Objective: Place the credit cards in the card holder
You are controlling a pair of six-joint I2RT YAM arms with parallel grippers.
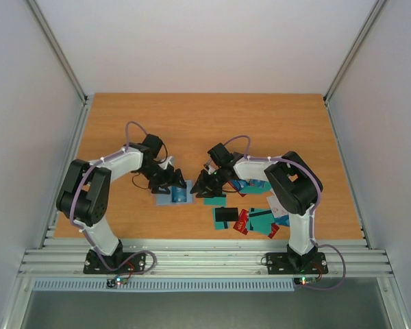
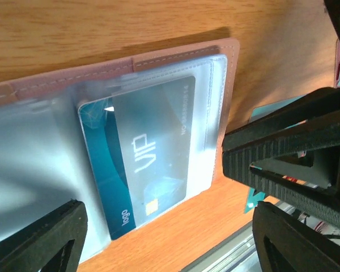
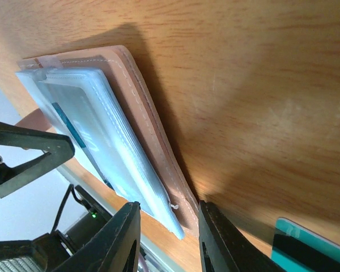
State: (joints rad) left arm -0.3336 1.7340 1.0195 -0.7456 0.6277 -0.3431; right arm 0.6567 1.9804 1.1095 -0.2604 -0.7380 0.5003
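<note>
The card holder [image 1: 177, 195] lies open on the table [image 1: 260, 116], near the middle, with a teal VIP card [image 2: 130, 164] tucked in a clear sleeve. The left gripper [image 1: 166, 185] hangs over it, fingers spread wide. The right gripper [image 1: 205, 186] straddles its right corner; whether it is pinching, I cannot tell. Loose credit cards [image 1: 260, 218] lie nearer, to the right.

Bright even light; wrist close-ups sharp.

card holder [image 1: 179, 196] flanked by left gripper [image 1: 168, 186], right gripper [image 1: 203, 188], open table [image 1: 260, 116] beyond
</note>
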